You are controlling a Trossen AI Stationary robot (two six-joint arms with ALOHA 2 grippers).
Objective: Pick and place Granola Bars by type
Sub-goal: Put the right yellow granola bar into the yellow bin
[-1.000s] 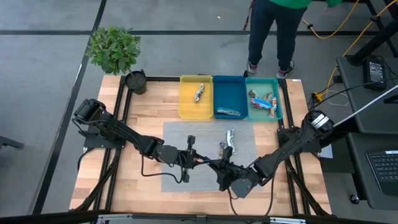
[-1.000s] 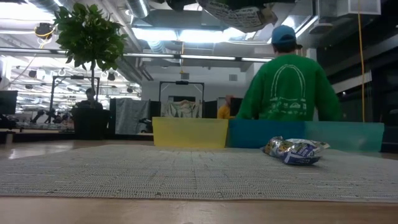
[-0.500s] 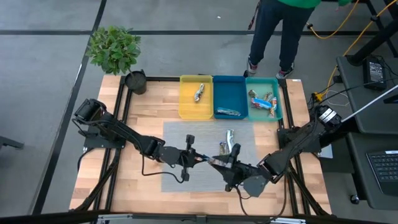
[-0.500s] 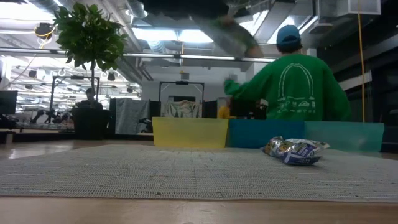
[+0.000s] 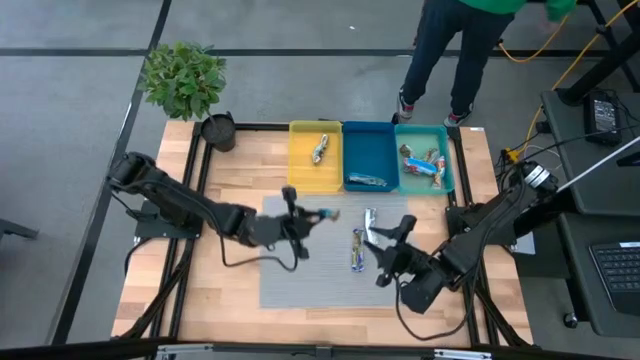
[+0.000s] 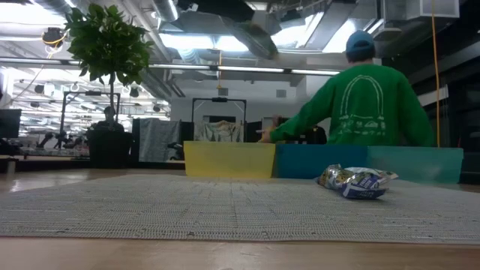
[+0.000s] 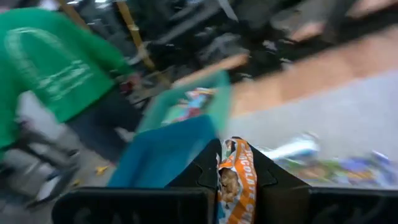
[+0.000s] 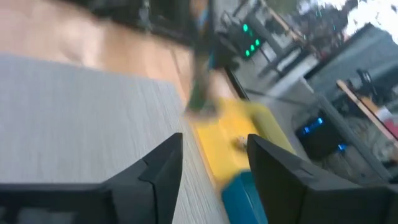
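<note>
L gripper [image 5: 305, 216] over the grey mat [image 5: 300, 275] near the yellow tray [image 5: 300, 170] — fingers [image 7: 205, 171] clamped on an orange-wrapped bar [image 7: 235, 180]. R gripper [image 5: 392, 238] above the mat's right part, fingers [image 8: 158, 165] spread wide, nothing between them. Two bars lie on the mat btw the grippers: a silver one [image 5: 369, 218] and a blue-white one [image 5: 357, 250]. Other bars sit in the yellow, blue [image 5: 352, 140] and teal [image 5: 445, 135] trays at the tabletop's far edge.

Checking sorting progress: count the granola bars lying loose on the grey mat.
2. One silver-wrapped bar lies near the mat's far edge, and a blue-wrapped bar lies just nearer beside it. Another is in the left gripper, not on the mat.
</note>
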